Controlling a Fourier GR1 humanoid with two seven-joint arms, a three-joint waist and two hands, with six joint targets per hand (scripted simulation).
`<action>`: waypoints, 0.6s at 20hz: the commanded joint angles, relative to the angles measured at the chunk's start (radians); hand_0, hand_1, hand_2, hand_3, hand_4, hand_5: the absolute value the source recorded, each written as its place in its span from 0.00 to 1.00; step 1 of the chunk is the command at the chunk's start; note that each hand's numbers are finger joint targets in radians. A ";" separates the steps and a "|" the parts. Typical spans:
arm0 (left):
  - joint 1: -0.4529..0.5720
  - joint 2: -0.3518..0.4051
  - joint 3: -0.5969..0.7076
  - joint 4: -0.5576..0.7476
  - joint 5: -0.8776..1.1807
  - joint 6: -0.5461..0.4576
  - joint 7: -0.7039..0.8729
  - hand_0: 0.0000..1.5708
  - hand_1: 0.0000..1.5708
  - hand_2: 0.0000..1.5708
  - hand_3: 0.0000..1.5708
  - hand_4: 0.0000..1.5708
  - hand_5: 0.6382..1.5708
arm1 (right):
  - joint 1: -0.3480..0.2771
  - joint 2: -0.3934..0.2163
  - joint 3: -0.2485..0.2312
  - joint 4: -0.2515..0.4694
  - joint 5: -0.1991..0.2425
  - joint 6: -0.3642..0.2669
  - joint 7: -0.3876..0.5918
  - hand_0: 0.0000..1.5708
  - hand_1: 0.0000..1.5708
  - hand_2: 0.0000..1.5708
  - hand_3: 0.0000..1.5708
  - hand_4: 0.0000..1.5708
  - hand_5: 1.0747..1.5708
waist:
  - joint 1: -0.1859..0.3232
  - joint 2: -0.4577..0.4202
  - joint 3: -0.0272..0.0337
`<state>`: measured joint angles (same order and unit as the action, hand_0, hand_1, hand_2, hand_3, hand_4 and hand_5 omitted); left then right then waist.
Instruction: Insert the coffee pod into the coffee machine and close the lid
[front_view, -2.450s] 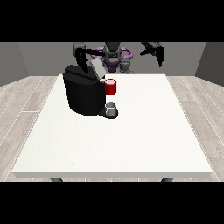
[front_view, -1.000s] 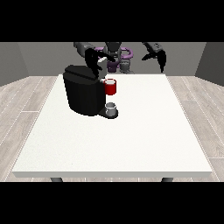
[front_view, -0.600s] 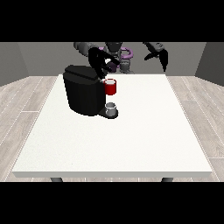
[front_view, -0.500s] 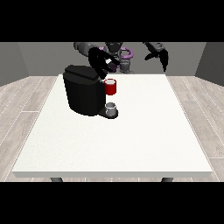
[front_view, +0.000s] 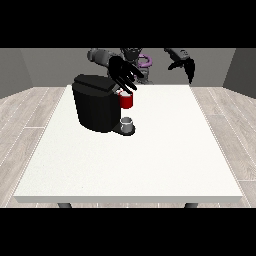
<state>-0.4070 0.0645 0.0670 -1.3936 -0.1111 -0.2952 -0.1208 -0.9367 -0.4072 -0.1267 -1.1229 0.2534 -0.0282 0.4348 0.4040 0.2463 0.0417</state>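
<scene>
Fingers (front_view: 129, 80) of the hand at the view's left (front_view: 121, 73) spread apart above the one red pod holder (front_view: 126, 100) on the single black boxy coffee machine (front_view: 96, 102). One small grey cup (front_view: 127, 123) sits beneath. The hand at the view's right (front_view: 183, 64) hangs relaxed over the white worktop (front_view: 150, 150).

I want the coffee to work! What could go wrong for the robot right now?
The hand at the view's left hangs with spread fingers just above the red part on the coffee machine, so it might bump it crookedly. The small cup below stands close by and could get knocked. The hand at the view's right is far away, so it probably cannot steady the machine.
</scene>
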 joint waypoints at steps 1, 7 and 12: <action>-0.021 -0.009 -0.009 0.011 0.001 -0.004 -0.012 0.00 0.00 0.00 0.00 0.23 1.00 | -0.102 0.120 0.049 -0.081 -0.057 0.016 -0.108 0.00 0.00 0.00 0.00 0.00 1.00 | 0.093 0.001 -0.0408; -0.079 -0.003 -0.022 0.013 0.019 -0.046 -0.016 0.00 0.00 0.00 0.00 0.18 1.00 | -0.183 0.076 0.007 -0.050 -0.051 0.010 -0.121 0.00 0.00 0.00 0.00 0.00 1.00 | 0.162 0.093 -0.0419; -0.124 0.004 -0.005 0.014 0.012 -0.018 0.005 0.00 0.00 0.00 0.00 0.19 1.00 | -0.238 0.164 0.030 0.009 -0.054 -0.022 -0.160 0.00 0.00 0.00 0.00 0.00 1.00 | 0.123 0.112 -0.0423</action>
<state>-0.5094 0.0665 0.0496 -1.3970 -0.0949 -0.3298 -0.1093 -1.1230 -0.3072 -0.1225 -1.1315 0.2111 -0.0465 0.2958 0.5442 0.3433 0.0063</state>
